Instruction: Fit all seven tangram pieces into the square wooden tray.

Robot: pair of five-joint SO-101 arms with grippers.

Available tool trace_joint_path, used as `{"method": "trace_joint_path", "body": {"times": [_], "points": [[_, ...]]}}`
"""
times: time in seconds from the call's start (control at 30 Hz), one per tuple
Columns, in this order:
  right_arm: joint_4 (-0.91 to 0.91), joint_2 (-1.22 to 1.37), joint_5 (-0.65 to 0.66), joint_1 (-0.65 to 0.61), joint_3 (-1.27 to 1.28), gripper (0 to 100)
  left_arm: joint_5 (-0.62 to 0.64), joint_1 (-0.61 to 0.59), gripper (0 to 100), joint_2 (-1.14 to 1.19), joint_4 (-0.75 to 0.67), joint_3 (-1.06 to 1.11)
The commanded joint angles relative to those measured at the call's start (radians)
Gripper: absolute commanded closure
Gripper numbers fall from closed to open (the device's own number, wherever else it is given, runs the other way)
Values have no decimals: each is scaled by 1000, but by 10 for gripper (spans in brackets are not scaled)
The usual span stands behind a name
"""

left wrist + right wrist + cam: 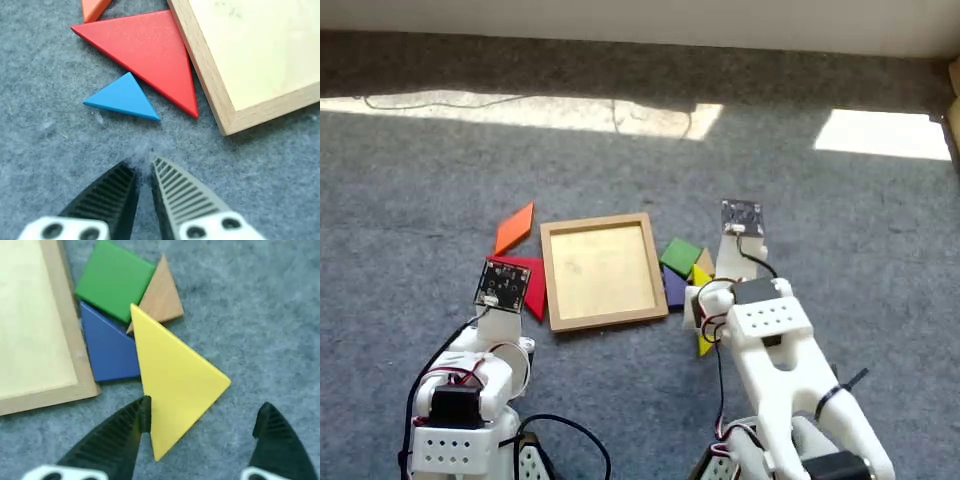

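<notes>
Two sets of jaws hang low over the grey tabletop (880,220). The left jaws are nearly closed, gripping nothing, just near of the light-blue triangle (122,97). The right jaws stand wide, straddling the near corner of the yellow triangle (172,385). Farther, the square wooden tray (610,320) lies between the red triangle (150,50) and the dark-blue triangle (107,350).

Bright daylight lies in two washed-out patches on the carpet (420,200) beyond the tray (548,275); around the tray the light is soft and even; thin shadow hugs its near rim.
</notes>
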Motion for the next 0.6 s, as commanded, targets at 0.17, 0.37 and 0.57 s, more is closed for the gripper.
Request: {"method": "trace_joint_path", "body": {"times": [0.17, 0.37, 0.57], "points": [[-73, 147, -9, -54, -97, 679, -8, -5, 993, -21, 5, 19], [-73, 193, -9, -47, -120, 679, -8, -5, 993, -21, 5, 19], [-73, 148, 20, 1, -134, 679, -8, -5, 993, -21, 5, 19]]}}
